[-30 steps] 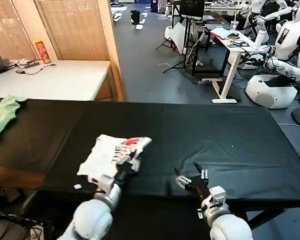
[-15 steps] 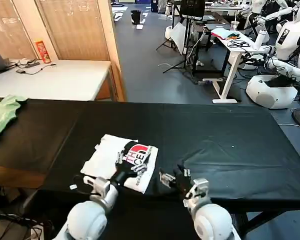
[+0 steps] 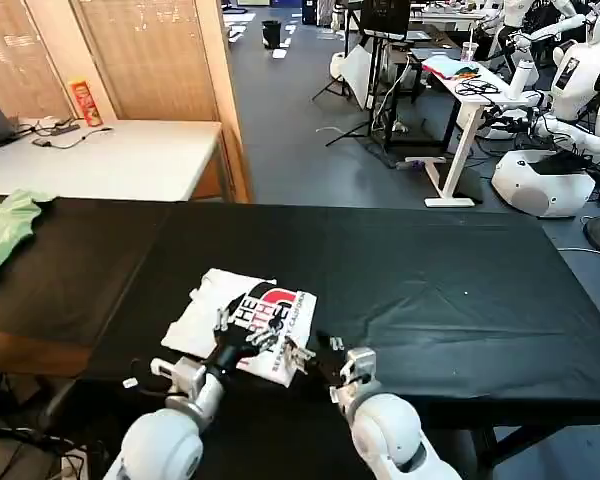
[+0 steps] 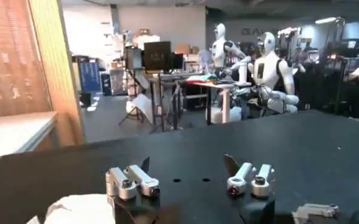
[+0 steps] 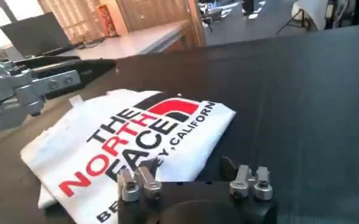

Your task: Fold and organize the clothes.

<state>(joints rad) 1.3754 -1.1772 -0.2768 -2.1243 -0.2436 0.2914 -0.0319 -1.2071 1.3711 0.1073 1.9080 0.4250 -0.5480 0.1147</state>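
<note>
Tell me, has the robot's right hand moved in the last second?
Yes. The right hand slid left along the black table's near edge, up to the folded white T-shirt.

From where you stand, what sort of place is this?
Probably a robotics lab or workshop: white humanoid robots stand by cluttered desks behind a black-covered table holding the folded T-shirt.

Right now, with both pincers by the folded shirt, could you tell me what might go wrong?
The T-shirt lies close to the table's near edge, so a pull toward the robot might drag it off. The open left pincer sits over the fold and could ruffle it. The right pincer might snag the corner.
</note>
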